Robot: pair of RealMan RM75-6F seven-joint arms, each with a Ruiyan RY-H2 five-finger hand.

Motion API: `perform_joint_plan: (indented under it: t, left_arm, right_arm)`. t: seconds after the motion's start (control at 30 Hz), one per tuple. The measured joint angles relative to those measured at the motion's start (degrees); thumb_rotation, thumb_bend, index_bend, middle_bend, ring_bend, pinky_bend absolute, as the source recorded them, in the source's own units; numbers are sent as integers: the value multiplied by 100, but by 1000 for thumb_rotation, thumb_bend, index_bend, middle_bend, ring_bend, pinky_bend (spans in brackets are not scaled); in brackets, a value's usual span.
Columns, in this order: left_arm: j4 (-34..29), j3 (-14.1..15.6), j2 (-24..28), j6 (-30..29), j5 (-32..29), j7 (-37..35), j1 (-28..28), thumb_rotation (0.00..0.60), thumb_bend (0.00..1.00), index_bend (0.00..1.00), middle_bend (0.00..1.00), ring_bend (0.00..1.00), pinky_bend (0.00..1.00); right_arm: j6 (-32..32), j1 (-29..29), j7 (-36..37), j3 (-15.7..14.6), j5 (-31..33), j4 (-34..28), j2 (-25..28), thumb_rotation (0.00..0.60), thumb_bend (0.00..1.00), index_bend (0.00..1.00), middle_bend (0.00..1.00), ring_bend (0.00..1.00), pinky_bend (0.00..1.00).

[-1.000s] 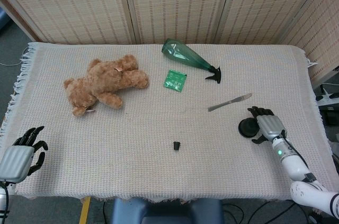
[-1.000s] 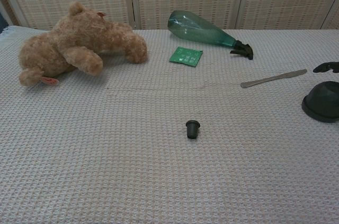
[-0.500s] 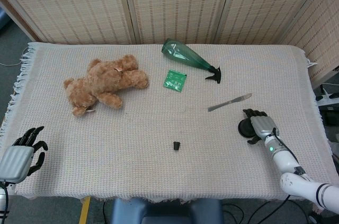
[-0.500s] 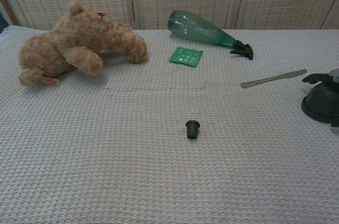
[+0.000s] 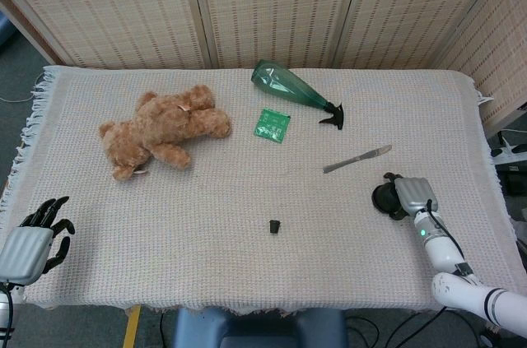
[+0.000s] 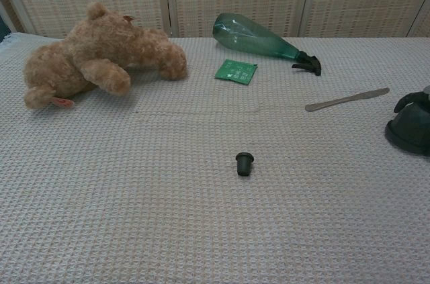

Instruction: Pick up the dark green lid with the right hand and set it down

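— Item: dark green lid (image 5: 384,197), near right of the table (image 5: 247,266), beside the knife (image 5: 356,159). Step?

— Grasp, I judge. Right hand (image 5: 409,196) sits over it, fingers (image 6: 408,100) curled around its sides; lift comes next.

— Hidden?

— Grip firmness: cannot tell; chest view crops it. Left hand (image 5: 31,242) idle, fingers spread.

The dark green lid (image 5: 384,197) is round and domed, almost black. It sits flat side down on the woven cloth at the right side of the table, towards the near edge, partly covered from the right.
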State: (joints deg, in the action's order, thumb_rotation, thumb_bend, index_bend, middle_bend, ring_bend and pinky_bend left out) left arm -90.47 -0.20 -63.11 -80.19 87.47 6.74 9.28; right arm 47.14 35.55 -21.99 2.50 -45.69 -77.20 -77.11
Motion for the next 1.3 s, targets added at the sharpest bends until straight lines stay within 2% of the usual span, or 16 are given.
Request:
perform_joint_plan:
  t: [0.1, 0.2, 0.5, 0.63, 0.83, 1.03, 1.17, 1.3]
  left_arm:
    - [-1, -3, 0, 4, -8, 1, 1, 600, 535, 495, 96, 100, 312]
    - [-1, -4, -3, 5, -10, 4, 1, 600, 535, 495, 96, 100, 312]
    - [-5, 0, -7, 23, -17, 23, 5, 600, 535, 493, 96, 100, 312]
    - [-4, -5, -3, 13, -21, 13, 0, 600, 534, 493, 96, 100, 312]
    - [-9, 2, -9, 14, -5, 22, 1, 600, 535, 496, 95, 100, 312]
    - [-8, 3, -21, 29, -13, 52, 6, 600, 535, 497, 96, 100, 312]
    - [-13, 3, -28, 22, -10, 72, 5, 600, 535, 496, 96, 100, 312]
    - [-12, 6, -32, 14, -8, 76, -1, 600, 535, 496, 96, 100, 312]
  right_arm:
    - [175, -67, -9, -8, -121, 65, -59, 600, 83, 367, 445, 632, 745]
    - [325, -133, -35, -20, -229, 115, -95, 600, 83, 418, 475, 654, 765]
    - [579, -261, -111, 7, -398, 118, -101, 600, 86, 436, 508, 688, 792]
    - [933, -359, -46, 36, -659, 67, -94, 600, 90, 487, 525, 697, 803]
    - [2008, -639, 504, 67, -1719, 57, -135, 600, 90, 519, 537, 693, 797]
    - [3688, -989, 1719, 24, -3339, 364, -243, 600, 90, 537, 538, 678, 781]
    - [4970, -1245, 2540, 12, -4325, 839, -387, 600, 90, 540, 538, 678, 781]
    - [5437, -1391, 2980, -27, -4776, 941, -352, 600, 90, 541, 538, 678, 784]
